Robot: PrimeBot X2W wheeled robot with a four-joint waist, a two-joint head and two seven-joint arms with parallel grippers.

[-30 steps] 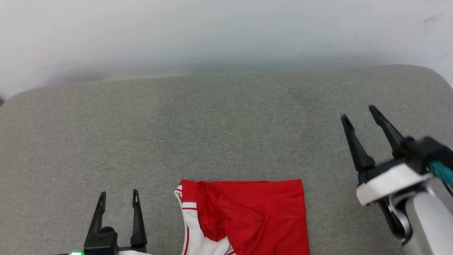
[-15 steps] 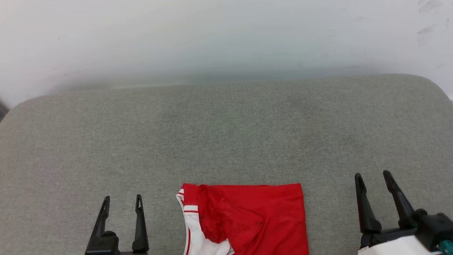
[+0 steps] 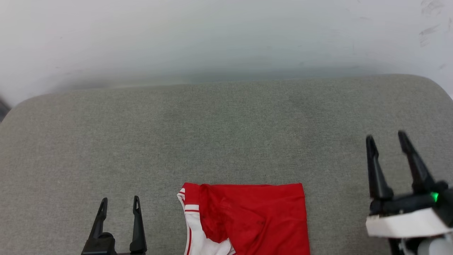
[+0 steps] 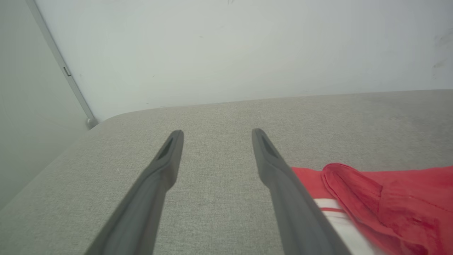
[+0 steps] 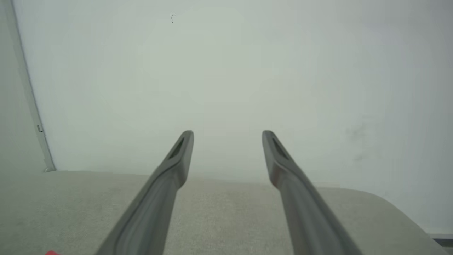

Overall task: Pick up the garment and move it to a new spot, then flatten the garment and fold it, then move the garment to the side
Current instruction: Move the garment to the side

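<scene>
The garment (image 3: 254, 219), a red jersey folded into a rectangle with white-and-red trim on its left side, lies on the grey cushion (image 3: 226, 134) at the bottom centre of the head view. In the left wrist view the garment (image 4: 389, 202) sits just right of the fingers. My left gripper (image 3: 119, 203) stands open to the left of the garment, holding nothing; its own wrist view shows the left gripper (image 4: 214, 136) over bare fabric. My right gripper (image 3: 385, 140) is open and empty, well to the right of the garment and raised. In its own view the right gripper (image 5: 228, 136) points at the wall.
A white wall (image 3: 226, 35) rises behind the cushion's far edge. The cushion's rounded corners (image 3: 431, 81) show at the far right and far left. A vertical strip (image 4: 60, 63) runs down the wall at the left.
The right gripper dropped low half a second ago and has since risen again, ending further right than a second ago. The camera tilted slightly. The left gripper and garment stayed put.
</scene>
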